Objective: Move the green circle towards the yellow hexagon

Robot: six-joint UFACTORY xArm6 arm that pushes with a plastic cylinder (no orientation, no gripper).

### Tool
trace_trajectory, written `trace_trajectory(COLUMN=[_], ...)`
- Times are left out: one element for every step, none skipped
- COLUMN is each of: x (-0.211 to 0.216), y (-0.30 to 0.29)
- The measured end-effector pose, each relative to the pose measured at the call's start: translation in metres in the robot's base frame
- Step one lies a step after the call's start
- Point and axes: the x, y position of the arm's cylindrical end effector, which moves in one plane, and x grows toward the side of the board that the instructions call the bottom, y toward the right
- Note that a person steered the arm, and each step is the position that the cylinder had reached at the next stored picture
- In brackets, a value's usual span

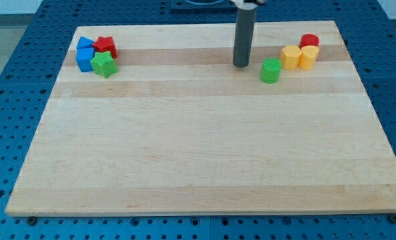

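Observation:
The green circle block (271, 70) lies on the wooden board near the view's top right. Just to its right are two yellow blocks: one (291, 57) that looks like the hexagon and another (309, 56) beside it, touching. A red round block (310, 41) sits just above them. My tip (241, 65) is to the left of the green circle, a small gap apart, slightly higher in the view.
At the view's top left is a cluster: two blue blocks (85, 55), a red star-like block (105, 45) and a green star block (105, 65). The wooden board (198, 147) lies on a blue perforated table.

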Motion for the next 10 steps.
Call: trace_trajectory(x=[0.043, 0.078, 0.079, 0.074, 0.094, 0.133, 0.121, 0.042, 0.035, 0.020], y=[0.014, 0.072, 0.106, 0.106, 0.092, 0.060, 0.042, 0.037, 0.037, 0.041])
